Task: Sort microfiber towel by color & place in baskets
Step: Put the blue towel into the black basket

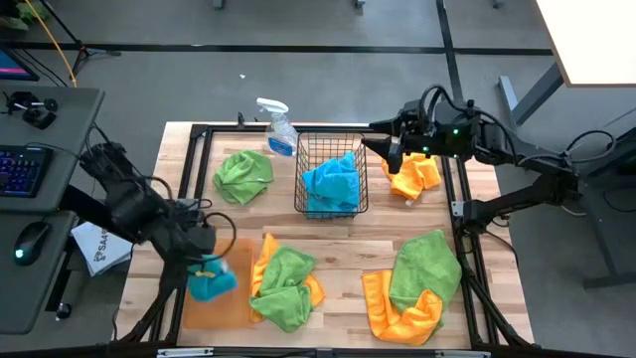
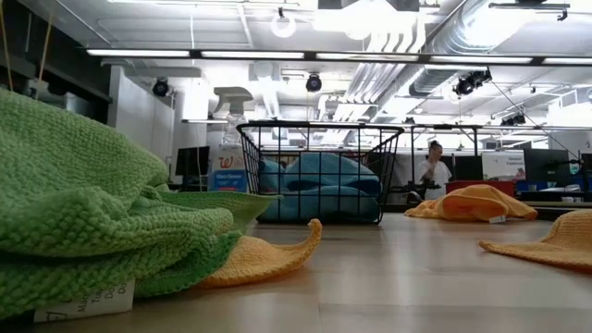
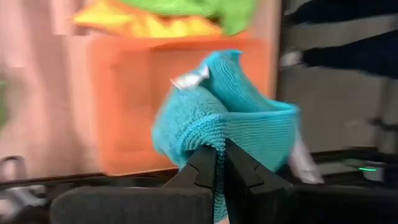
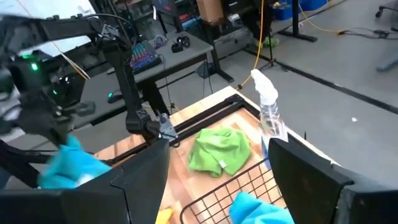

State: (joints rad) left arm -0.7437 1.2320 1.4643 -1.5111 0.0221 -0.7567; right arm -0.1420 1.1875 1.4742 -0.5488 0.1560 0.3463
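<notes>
A blue towel [image 1: 213, 281] is in my left gripper [image 1: 204, 264], which is shut on it over the far left corner of the flat orange tray [image 1: 227, 303] at the table's near left. In the left wrist view the blue towel [image 3: 249, 124] bunches in front of the tray [image 3: 124, 112]. The black wire basket [image 1: 331, 149] at table centre holds more blue towels [image 1: 331, 184]. My right gripper [image 1: 391, 154] is open beside the basket's far right corner, above an orange towel [image 1: 415, 175], touching nothing. In the right wrist view its gripper [image 4: 217, 186] looks over the basket rim. My left gripper pinches the blue towel between its two fingers [image 3: 202, 168], on a bunched fold at the towel's edge [image 3: 219, 140]. The fingers slant down from the table's left. The towel hangs bunched beyond them over the tray; whether its lower end rests on the tray, I cannot tell.
A clear spray bottle [image 1: 276, 124] stands beyond the basket's far left corner. A green towel [image 1: 243, 177] lies left of the basket. Green-on-orange towel heaps lie at near centre [image 1: 286, 283] and near right [image 1: 422, 278]. A black frame [image 1: 462, 209] borders the table.
</notes>
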